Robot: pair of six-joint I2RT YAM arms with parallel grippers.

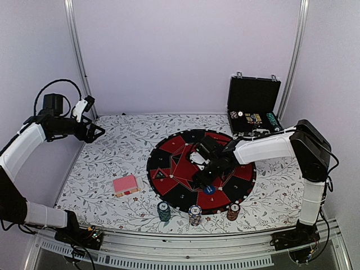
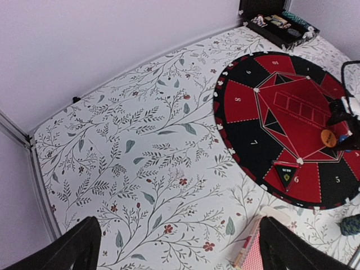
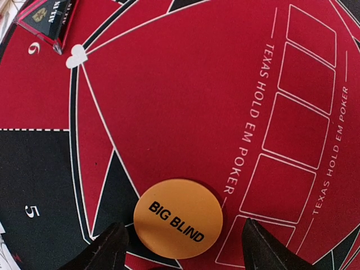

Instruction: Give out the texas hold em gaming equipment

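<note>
- Orange and flat, the Big Blind button (image 3: 178,218) lay face up on the red middle field of the round mat (image 1: 169,152), just beside the printed row of card boxes.
- It looked thin, stiff and light, probably smooth plastic. Lying flush on the mat, it offered only its rim, so a hold would likely need the fingertips pressed low on opposite edges, and it could skid or flip if pinched high.
- The right gripper (image 3: 183,224) hung over it with its jaws apart, one finger on each side of the disc. The left finger was close against the rim, the right one clear of it, and nothing was clamped.
- The left gripper (image 2: 180,225) stood well away at the far left, jaws spread wide and holding nothing.
- A blue button (image 1: 209,190) sat on the mat just near the right gripper.
- Three chip stacks lined the mat's near edge: green (image 1: 163,211), blue-white (image 1: 195,214) and brown-red (image 1: 233,211).
- The pink-backed card deck (image 1: 125,185) rested on the table left of the mat.
- The open black case (image 1: 253,107) stood at the far right.
</note>
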